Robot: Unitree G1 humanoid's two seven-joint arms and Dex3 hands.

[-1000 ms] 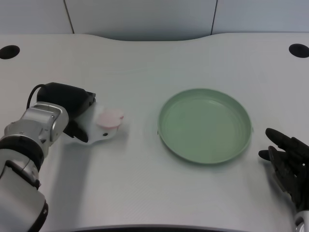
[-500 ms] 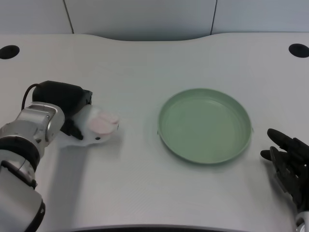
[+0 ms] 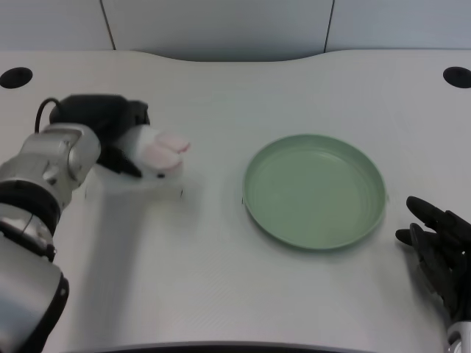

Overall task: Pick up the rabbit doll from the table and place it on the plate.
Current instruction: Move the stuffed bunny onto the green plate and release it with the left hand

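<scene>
The rabbit doll (image 3: 156, 153), white with pink ears, is gripped in my left hand (image 3: 110, 132) at the left of the table. It hangs above the table surface with its shadow below it. My black fingers wrap its rear, hiding much of the body. The green plate (image 3: 315, 190) lies empty to the right of centre, well apart from the doll.
My right hand (image 3: 440, 250) rests with fingers spread at the bottom right corner, just beyond the plate's rim. Two dark round holes (image 3: 16, 77) (image 3: 456, 76) sit in the table's far corners. A grey wall runs along the back edge.
My left hand has lifted the doll off the table and carried it slightly up and away from me. The plate and right hand stay put.
</scene>
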